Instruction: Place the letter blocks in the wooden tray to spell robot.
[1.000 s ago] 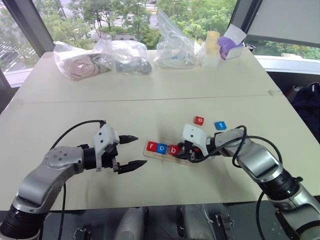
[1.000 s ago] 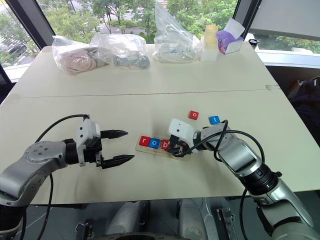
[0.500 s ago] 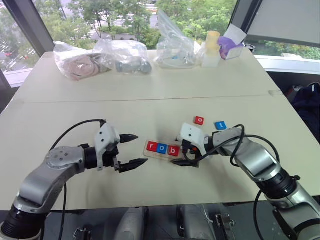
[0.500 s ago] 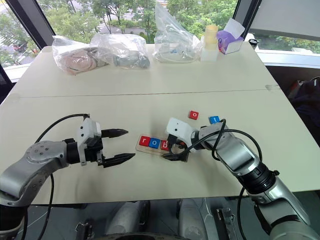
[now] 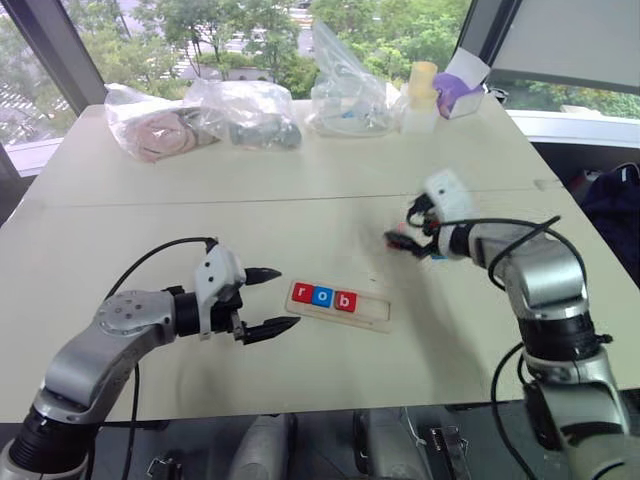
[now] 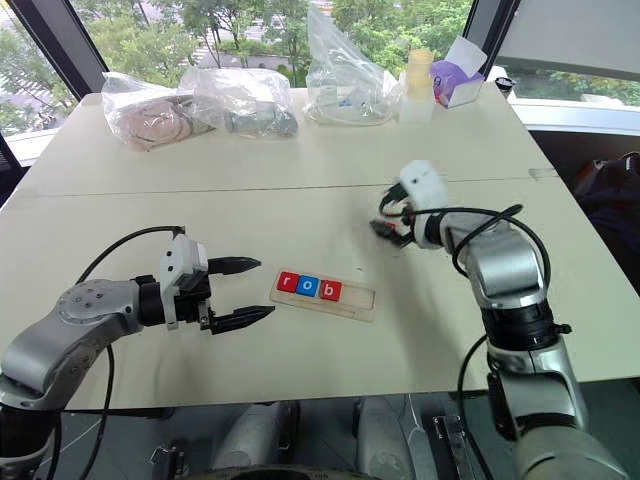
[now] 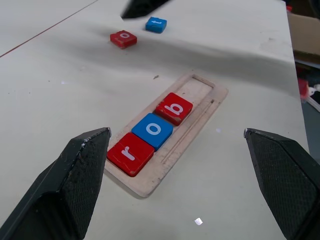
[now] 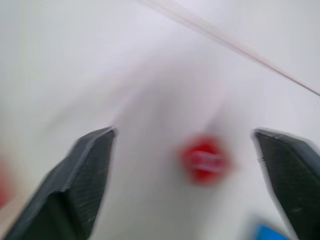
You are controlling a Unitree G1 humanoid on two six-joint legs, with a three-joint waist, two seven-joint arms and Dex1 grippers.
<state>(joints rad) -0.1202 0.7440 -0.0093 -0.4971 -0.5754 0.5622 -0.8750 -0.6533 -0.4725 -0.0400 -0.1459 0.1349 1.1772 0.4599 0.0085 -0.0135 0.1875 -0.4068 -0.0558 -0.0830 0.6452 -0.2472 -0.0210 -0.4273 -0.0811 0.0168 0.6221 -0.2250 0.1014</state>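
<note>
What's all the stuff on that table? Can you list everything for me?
Wooden tray: one, light wood, near the middle of the table's front half.
Letter blocks in the tray: three, red r, blue o, red b, filling its left end; two slots bare.
Loose letter blocks: two, a red o and a blue one, on the table beyond the tray's right end.
Plastic bags: three, clear, with contents, along the far edge.
Yellowish cup stack: one, far edge.
Purple-and-white pack: one, far right corner.
Table: one, cream.
Left tool: black fingers, open, left of the tray.
Right tool: black fingers, open, above the loose red block.
</note>
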